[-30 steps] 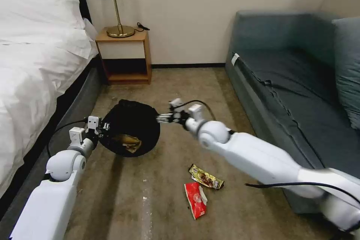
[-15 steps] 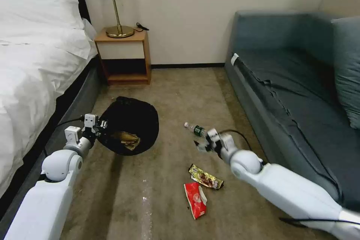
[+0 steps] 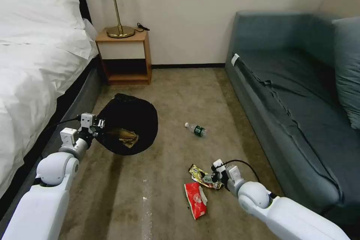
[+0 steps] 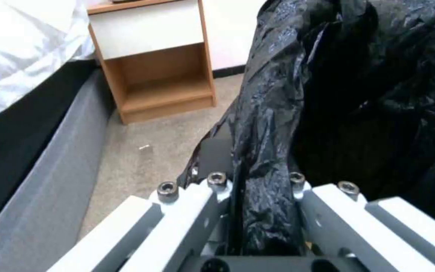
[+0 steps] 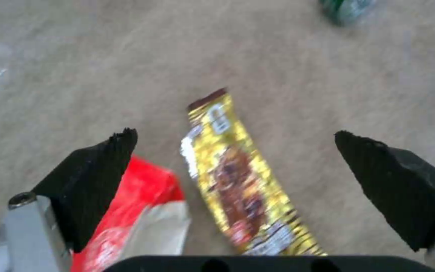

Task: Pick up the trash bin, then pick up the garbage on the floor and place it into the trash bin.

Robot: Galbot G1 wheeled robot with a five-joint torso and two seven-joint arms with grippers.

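Note:
The trash bin, lined with a black bag, hangs tilted above the carpet. My left gripper is shut on its near rim. A crumpled brown snack wrapper lies inside. My right gripper is low over the floor and open, its fingers on either side of the gold-brown wrapper without touching it. The red snack packet lies just beside the wrapper. Farther off on the carpet is a small clear bottle.
A bed runs along the left and a grey-blue sofa along the right. A wooden nightstand with a lamp stands against the far wall. Open carpet lies between bed and sofa.
My right arm pulled back from beside the bin and dropped to the floor over the gold-brown wrapper. The bottle it covered now shows. My left arm and the bin drifted slightly left.

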